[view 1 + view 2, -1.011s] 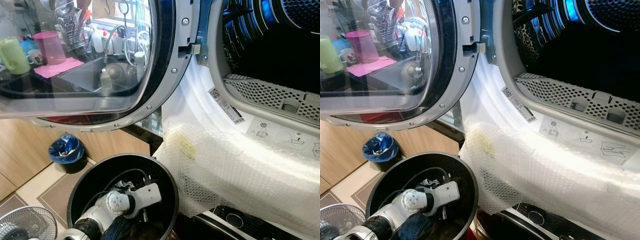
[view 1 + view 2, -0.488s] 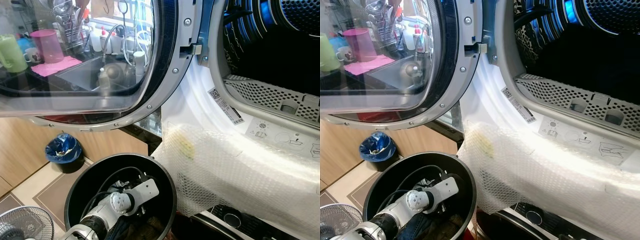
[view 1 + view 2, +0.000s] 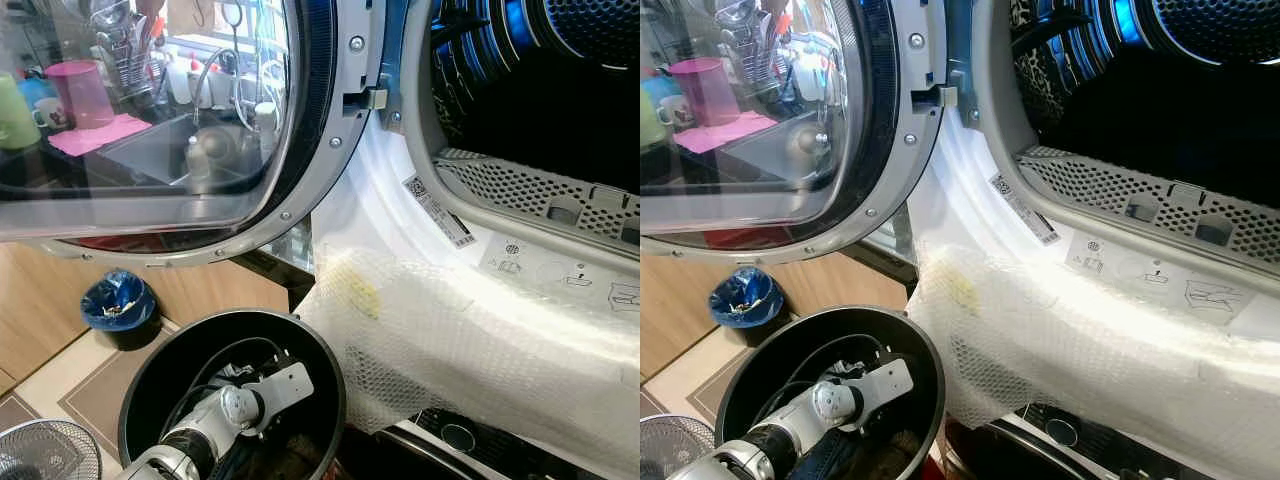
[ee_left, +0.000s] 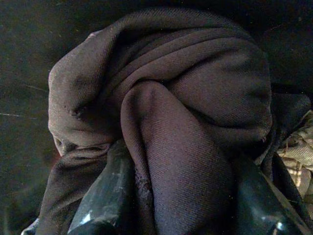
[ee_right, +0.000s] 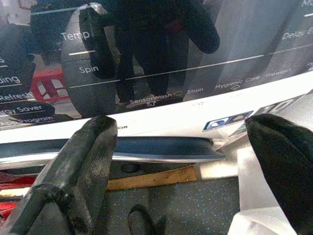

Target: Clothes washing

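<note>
The left hand (image 4: 181, 196) is clenching a dark garment (image 4: 166, 98) down inside the black basket (image 3: 330, 400), the right hand (image 5: 181, 161) hanging released; next it is needing lifting up and rightward into the open drum (image 3: 540, 90)

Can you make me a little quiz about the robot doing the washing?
1. True or false: the washer door is shut.
2. Where is the left gripper? A) inside the drum B) down in the black basket C) on the blue bin
3. What does the left gripper have between its fingers?

Key
1. False. The door stands wide open, and the drum is in plain sight.
2. B. The arm reaches down into the black basket.
3. A bunch of dark cloth.
</note>
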Robot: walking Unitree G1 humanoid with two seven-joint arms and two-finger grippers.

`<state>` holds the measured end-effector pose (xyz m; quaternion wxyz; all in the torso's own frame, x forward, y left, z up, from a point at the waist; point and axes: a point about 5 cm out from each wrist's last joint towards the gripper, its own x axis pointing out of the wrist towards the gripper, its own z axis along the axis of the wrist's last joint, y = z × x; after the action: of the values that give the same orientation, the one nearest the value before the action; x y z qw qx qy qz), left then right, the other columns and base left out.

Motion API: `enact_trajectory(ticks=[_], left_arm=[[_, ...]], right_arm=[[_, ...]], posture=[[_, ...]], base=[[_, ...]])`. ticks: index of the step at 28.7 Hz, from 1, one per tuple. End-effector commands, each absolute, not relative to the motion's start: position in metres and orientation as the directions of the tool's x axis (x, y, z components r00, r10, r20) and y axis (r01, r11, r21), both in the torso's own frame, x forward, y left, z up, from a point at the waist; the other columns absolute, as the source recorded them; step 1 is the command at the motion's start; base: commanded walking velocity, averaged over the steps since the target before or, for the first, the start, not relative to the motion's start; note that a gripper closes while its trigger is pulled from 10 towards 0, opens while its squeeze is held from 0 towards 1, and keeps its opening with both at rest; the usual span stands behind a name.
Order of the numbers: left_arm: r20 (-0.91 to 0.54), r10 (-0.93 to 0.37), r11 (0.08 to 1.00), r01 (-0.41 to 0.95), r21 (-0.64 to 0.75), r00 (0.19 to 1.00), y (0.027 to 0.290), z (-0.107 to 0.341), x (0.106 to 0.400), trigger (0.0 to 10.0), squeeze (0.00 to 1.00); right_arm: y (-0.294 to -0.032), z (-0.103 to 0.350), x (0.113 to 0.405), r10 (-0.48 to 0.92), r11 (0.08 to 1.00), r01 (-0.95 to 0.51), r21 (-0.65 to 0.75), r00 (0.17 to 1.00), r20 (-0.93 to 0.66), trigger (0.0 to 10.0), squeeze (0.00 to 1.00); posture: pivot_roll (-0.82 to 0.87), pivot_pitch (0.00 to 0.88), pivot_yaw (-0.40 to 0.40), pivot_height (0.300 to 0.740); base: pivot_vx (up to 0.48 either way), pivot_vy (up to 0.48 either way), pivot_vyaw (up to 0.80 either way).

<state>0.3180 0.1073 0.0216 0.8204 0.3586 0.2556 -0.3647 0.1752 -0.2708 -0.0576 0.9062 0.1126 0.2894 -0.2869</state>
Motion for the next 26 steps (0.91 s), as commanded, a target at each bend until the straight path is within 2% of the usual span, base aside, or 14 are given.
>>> enact_trajectory(ticks=[1, 19, 20, 21, 25, 26], left_arm=[[-0.724, -0.377, 0.476, 0.792, 0.383, 0.577, 0.118, 0.014, 0.313, 0.0, 0.0], [-0.694, -0.451, 0.471, 0.81, 0.348, 0.561, 0.125, 0.024, 0.318, 0.0, 0.0], [-0.648, -0.538, 0.5, 0.823, 0.27, 0.539, 0.121, 0.034, 0.321, 0.0, 0.0], [-0.626, -0.571, 0.511, 0.826, 0.237, 0.532, 0.119, 0.038, 0.322, 0.0, 0.0], [-0.567, -0.668, 0.473, 0.863, 0.178, 0.483, 0.121, 0.056, 0.326, 0.0, 0.0], [-0.49, -0.798, 0.339, 0.933, 0.117, 0.351, 0.125, 0.077, 0.319, 0.0, 0.0]], right_arm=[[-0.269, -0.06, 0.174, -0.427, 0.825, 0.564, 0.038, 0.667, -0.61, 10.0, 0.0], [-0.261, -0.062, 0.174, -0.397, 0.83, 0.552, 0.079, 0.685, -0.611, 10.0, 0.0], [-0.261, -0.061, 0.175, -0.394, 0.834, 0.546, 0.08, 0.691, -0.606, 10.0, 0.0], [-0.262, -0.061, 0.176, -0.392, 0.836, 0.542, 0.08, 0.694, -0.604, 10.0, 0.0], [-0.264, -0.059, 0.176, -0.389, 0.839, 0.536, 0.09, 0.707, -0.59, 10.0, 0.0], [-0.267, -0.06, 0.173, -0.39, 0.84, 0.536, 0.088, 0.707, -0.59, 10.0, 0.0]], posture=[[0.01, 0.069, 0.015, 0.74], [0.02, 0.044, 0.04, 0.74], [0.01, 0.039, 0.045, 0.74], [0.01, 0.039, 0.046, 0.74], [0.02, 0.033, 0.049, 0.74], [0.04, 0.031, 0.048, 0.74]], base=[[0.0, 0.0, 0.0], [0.0, 0.0, 0.0], [0.0, 0.0, 0.0], [0.0, 0.0, 0.0], [0.0, 0.0, 0.0], [0.0, 0.0, 0.0]])
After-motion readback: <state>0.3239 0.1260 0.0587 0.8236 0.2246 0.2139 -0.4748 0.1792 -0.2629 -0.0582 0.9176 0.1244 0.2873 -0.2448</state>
